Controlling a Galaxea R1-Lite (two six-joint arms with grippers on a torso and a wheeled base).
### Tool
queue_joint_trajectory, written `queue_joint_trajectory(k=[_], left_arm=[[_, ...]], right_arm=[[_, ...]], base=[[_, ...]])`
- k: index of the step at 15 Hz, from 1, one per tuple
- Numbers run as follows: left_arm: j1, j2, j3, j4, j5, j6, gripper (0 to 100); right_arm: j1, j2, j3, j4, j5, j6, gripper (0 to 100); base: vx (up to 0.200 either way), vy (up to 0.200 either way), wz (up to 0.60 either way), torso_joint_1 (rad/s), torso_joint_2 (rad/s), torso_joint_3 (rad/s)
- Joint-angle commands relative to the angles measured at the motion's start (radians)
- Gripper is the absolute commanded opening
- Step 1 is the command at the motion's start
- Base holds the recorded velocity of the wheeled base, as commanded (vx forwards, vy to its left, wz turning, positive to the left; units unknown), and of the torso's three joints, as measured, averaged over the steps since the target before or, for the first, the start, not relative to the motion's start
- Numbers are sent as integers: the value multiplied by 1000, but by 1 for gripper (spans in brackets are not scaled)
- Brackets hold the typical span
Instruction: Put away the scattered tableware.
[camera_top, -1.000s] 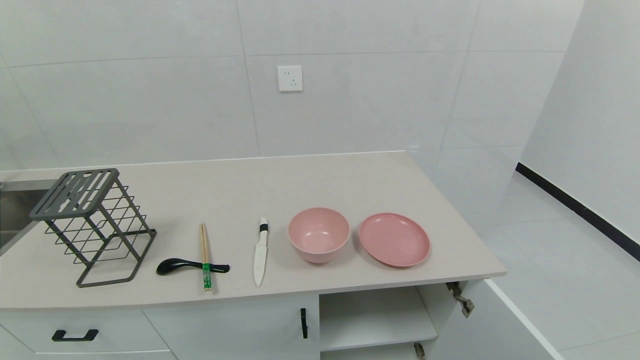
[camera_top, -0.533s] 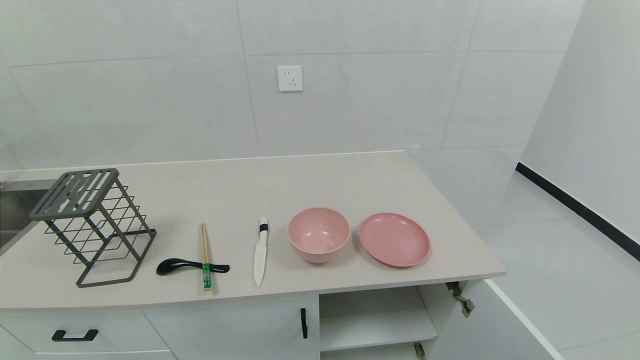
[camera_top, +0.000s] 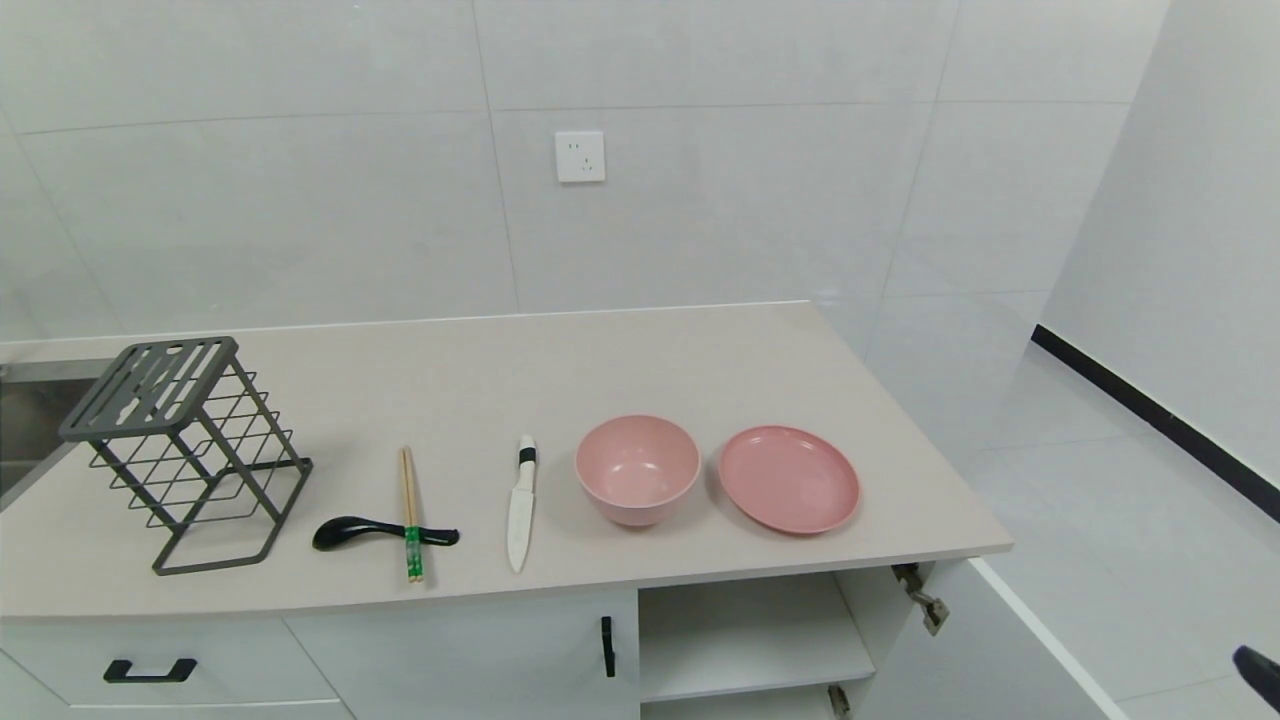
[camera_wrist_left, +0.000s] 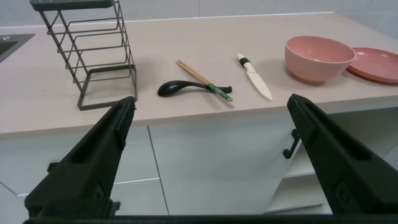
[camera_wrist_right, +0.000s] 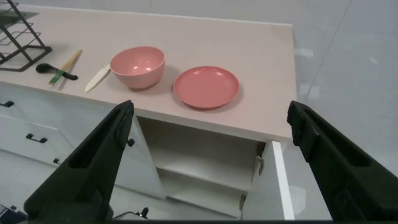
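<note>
While the pink bowl (camera_top: 637, 470) is sitting well apart from the rack (camera_top: 150, 385), with spoon (camera_top: 340, 533), chopsticks (camera_top: 407, 480) and knife (camera_top: 520, 520) lying between them and the plate (camera_top: 789, 480) just beyond, it is looking light, stiff and slick, so pinching over its rim is seeming the safest hold. The left gripper (camera_wrist_left: 210, 106) and the right gripper (camera_wrist_right: 210, 107) are both hanging well clear of the rack, spread wide, holding and touching nothing.
</note>
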Motion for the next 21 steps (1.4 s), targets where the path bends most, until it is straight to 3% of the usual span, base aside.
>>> queue_joint_trajectory(k=[1, 8, 12, 14, 21], left_arm=[[0, 1, 0, 2, 0, -2, 100], [0, 1, 0, 2, 0, -2, 100], [0, 1, 0, 2, 0, -2, 100], [0, 1, 0, 2, 0, -2, 100], [0, 1, 0, 2, 0, 0, 100]], right_arm=[[7, 127, -30, -3, 0, 4, 100], [10, 419, -142, -7, 60, 10, 100], [12, 566, -154, -133, 112, 59, 100], [2, 637, -151, -214, 206, 64, 100], [-1, 884, -167, -388, 201, 58, 100]], base=[[0, 0, 0, 0, 0, 0], [0, 0, 0, 0, 0, 0], [0, 0, 0, 0, 0, 0], [0, 0, 0, 0, 0, 0], [0, 0, 0, 0, 0, 0]])
